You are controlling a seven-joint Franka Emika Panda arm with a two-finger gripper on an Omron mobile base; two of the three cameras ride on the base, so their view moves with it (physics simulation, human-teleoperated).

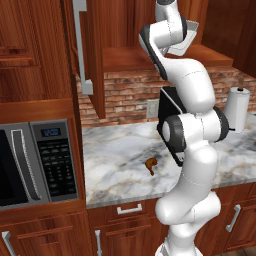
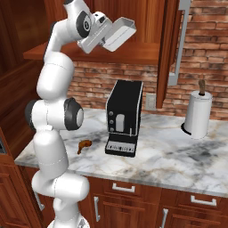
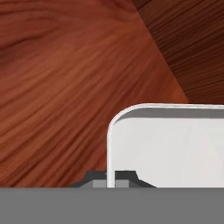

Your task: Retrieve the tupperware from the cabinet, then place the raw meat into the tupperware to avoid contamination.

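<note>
The gripper is clamped on a wall of the white tupperware, holding it tilted in the open cabinet. The raw meat lies far below on the marble counter.

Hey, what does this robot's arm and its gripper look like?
The arm is glossy white, built of rounded, bulbous segments with dark grey rings at the joints. The hand is a boxy white block. The gripper ends in two small dark grey fingertips. No cables are visible.
</note>
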